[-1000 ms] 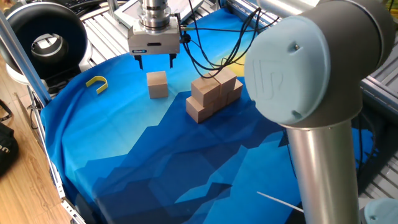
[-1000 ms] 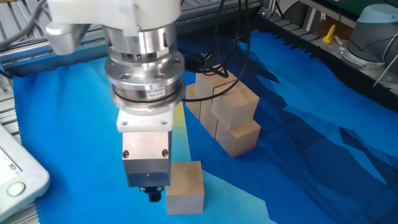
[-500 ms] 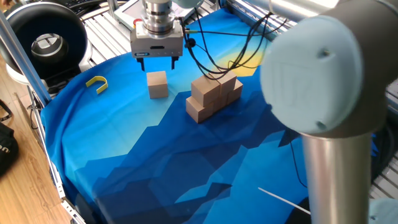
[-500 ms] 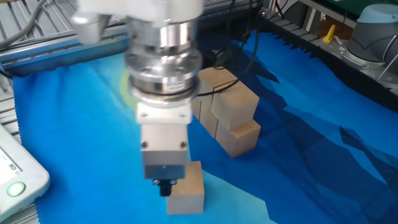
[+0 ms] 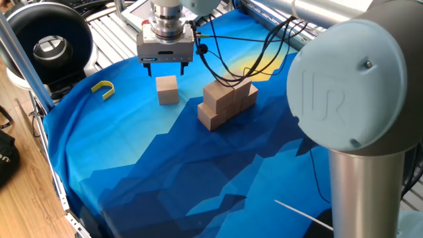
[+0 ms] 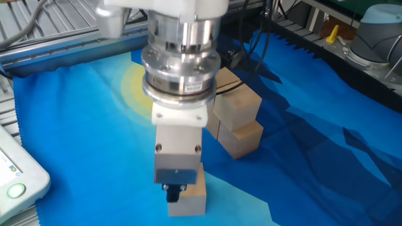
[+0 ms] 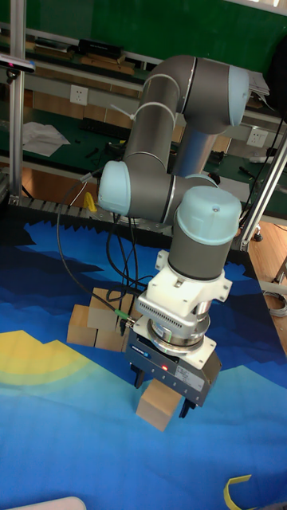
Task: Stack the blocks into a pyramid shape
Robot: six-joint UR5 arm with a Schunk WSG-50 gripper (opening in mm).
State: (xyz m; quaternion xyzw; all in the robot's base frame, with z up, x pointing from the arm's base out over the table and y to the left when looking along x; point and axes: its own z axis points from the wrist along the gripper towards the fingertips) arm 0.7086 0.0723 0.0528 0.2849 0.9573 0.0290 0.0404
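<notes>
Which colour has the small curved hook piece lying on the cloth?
The hook piece is yellow. It shows best in one fixed view, near the cloth's edge.

Robotics lab: aluminium frame rails, cable-strewn workbench, robot base

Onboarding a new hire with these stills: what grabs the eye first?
The big grey UR5 arm fills the frame, its hand hovering open just above a lone wooden cube on the blue cloth. Beside it sits the half-built block stack, and a small yellow hook lies near the cloth's edge.
</notes>
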